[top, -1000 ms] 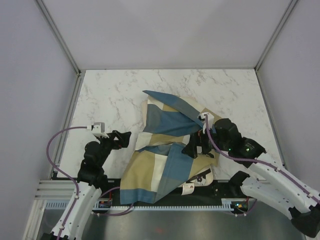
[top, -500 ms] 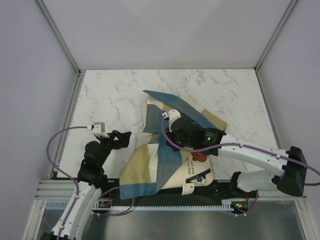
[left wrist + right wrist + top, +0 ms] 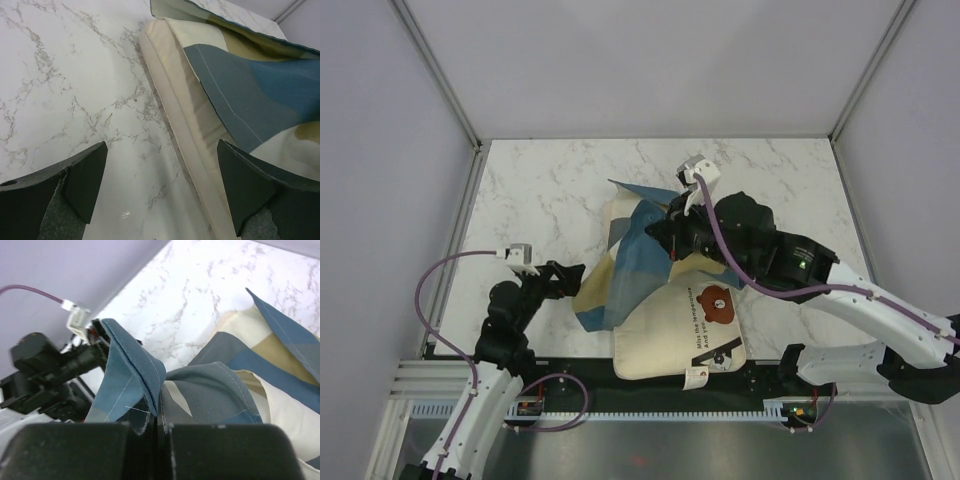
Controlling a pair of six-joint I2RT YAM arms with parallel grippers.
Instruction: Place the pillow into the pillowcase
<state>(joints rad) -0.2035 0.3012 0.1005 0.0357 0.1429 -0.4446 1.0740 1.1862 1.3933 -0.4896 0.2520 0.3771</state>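
The right gripper (image 3: 666, 228) has shut tight on a fold of the big soft pillowcase (image 3: 620, 275), the fabric cover in blue, tan and cream checks. It has carried the fold up and toward the far side of the white marble-patterned table (image 3: 540, 190). A second ago those jaws stood open over the near right of the heap, and the cloth lay spread over nearly everything. Now the cloth hangs from the pinch in a narrow drape trailing down to the near left. The right wrist view shows the blue hem clamped between the fingers, seemingly two layers together.

That peel has uncovered the plump cream-white rectangular pillow (image 3: 665, 345). It lies flat at the near middle of the table, its brown bear face (image 3: 718, 306) and line of dark text showing (its far part is still under cloth).

The left gripper (image 3: 568, 276) hasn't budged. Its jaws are wide and hold nothing, low over the table just beside the pillow's left edge, which its own camera sees running between the fingers.

For the task, I'd call this untangling rather than stuffing. Cover and cushion are coming apart, but the cover's opening has yet to be found and spread. A pinch through both layers would keep it closed.
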